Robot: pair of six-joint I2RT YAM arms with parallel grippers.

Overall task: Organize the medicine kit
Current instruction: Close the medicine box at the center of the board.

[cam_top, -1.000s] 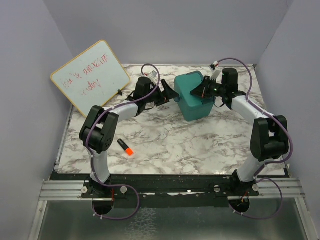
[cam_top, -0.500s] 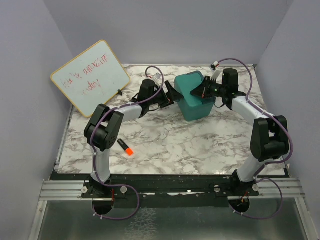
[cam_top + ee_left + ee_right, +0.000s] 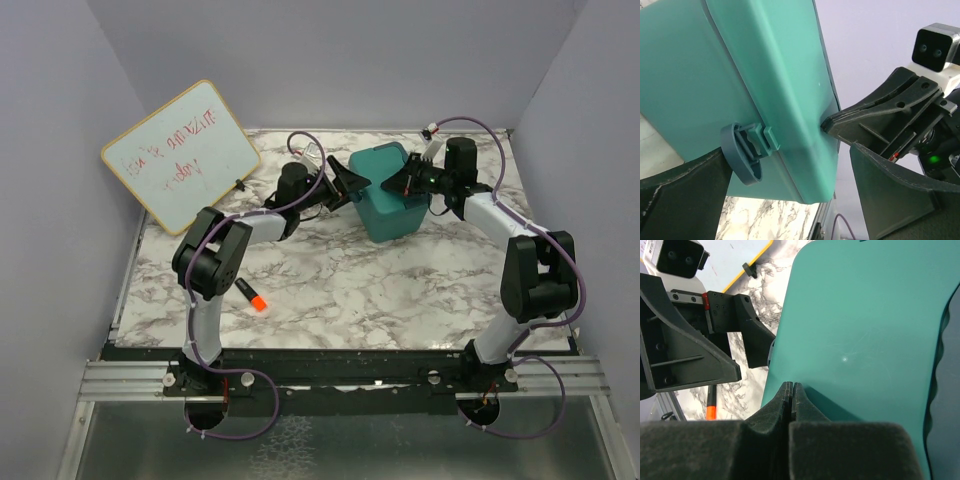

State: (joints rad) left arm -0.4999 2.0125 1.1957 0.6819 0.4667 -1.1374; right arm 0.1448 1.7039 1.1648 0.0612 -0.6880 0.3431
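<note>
Top view: the teal kit [image 3: 392, 205] stands on the marble table [image 3: 330, 290], far from the arm bases and a little right of the middle, between the 2 grippers. The left gripper [image 3: 353, 185] is at its left side and the right gripper [image 3: 397, 185] is at its right side. A whiteboard [image 3: 183, 155] leans at the far left. It has 2 lines of red handwriting, too small to read. A black marker [image 3: 250, 294] with an orange end lies alone on the near left of the table, well apart from the kit.

Left wrist view: the left gripper's 2 fingers [image 3: 682, 195] are spread wide apart, 1 on each side of the kit's edge, gripping nothing. A round grey-blue latch [image 3: 746, 157] sits on that edge, just beside the left-hand finger. The right gripper's tip touches the kit's broad face. A white camera [image 3: 936, 46] with 2 lenses sits above that gripper. No label or brand shows on the kit.

Right wrist view: the right gripper's 2 fingers [image 3: 782, 405] are pressed together with nothing between them, their tips against the kit's smooth teal face. The left gripper is at the kit's left edge. The marker's orange end and the whiteboard's wooden corner show beyond. No writing can be read here.
</note>
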